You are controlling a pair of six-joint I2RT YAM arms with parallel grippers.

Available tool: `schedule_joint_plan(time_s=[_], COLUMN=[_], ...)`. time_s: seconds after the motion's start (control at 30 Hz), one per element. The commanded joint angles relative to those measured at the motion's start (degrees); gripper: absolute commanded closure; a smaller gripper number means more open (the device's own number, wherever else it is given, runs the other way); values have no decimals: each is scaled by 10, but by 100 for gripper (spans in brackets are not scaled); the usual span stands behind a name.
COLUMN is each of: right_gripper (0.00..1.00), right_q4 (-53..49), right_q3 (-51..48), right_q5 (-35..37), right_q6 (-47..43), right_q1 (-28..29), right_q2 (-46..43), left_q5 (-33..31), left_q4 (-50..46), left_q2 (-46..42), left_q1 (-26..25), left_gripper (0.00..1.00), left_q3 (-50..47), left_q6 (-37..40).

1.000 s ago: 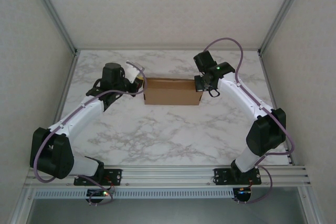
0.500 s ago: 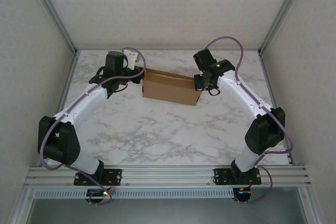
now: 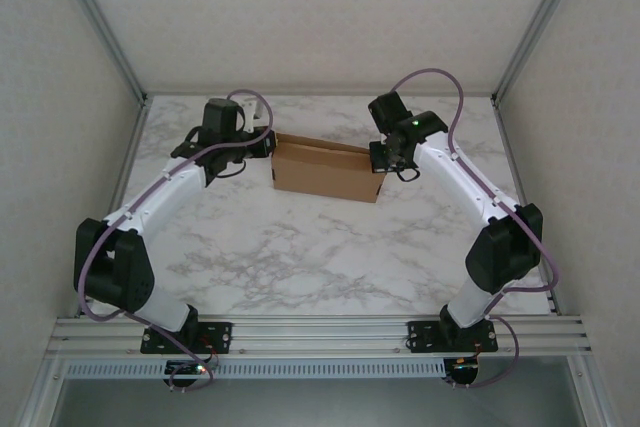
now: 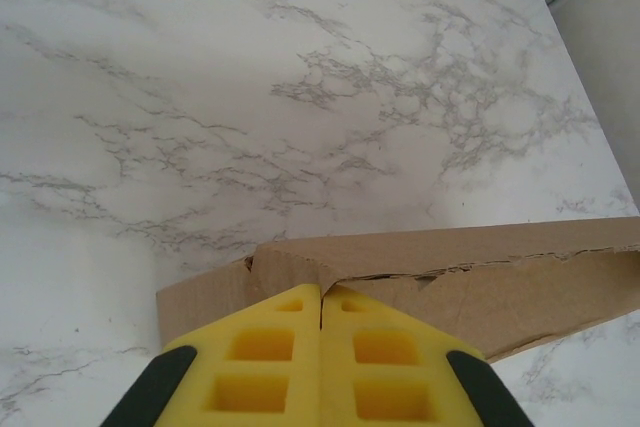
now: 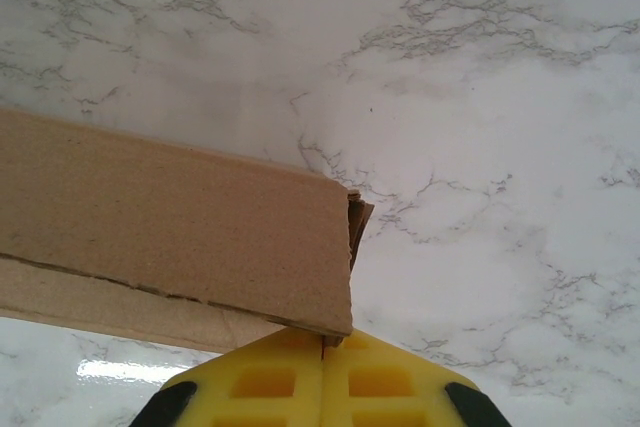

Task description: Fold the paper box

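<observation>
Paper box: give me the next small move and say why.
Probably push the shut left gripper forward a little, pressing the gaping near end of the box closed. The shut right gripper sits against the opposite corner, so it could brace the box.

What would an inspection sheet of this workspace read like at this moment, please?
Surface: white, grey-veined marble tabletop, no spills or stains seen.
Job's things: plain brown cardboard paper box, folded up, lying slightly askew between the two arms; one long seam looks ragged in the left wrist view.
Clutter: nothing seen.
Grippers: left gripper shut, yellow fingertips at the box's left end; right gripper shut, at the box's right corner; whether either pinches cardboard is unclear.
Cables: purple cables loop along both arms, off the box.
Surroundings: pale walls; aluminium frame rail at the near edge.
</observation>
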Motion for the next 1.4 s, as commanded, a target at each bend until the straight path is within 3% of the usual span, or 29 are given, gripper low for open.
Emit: schedule_joint_plan(time_s=[0.0,1.0,1.17,1.37], right_gripper=[95,95,95,95], right_q4=[2,-8,-11,-12], right_q3=[15,14,19,18], right_q5=[-30,-23,-27,-20], right_q6=[6,-1,-1,-5], right_q1=[4,3,3,3], right_q2=[9,16,20,16], left_q5=[33,73,66,7], left_q4=[-3,25,19,-24], left_q2=[8,1,1,-8], left_q1=[-2,26,28,31], left_gripper=[100,100,100,100], left_q3=[14,12,17,18], left_q6=[-27,-115,-118,-60])
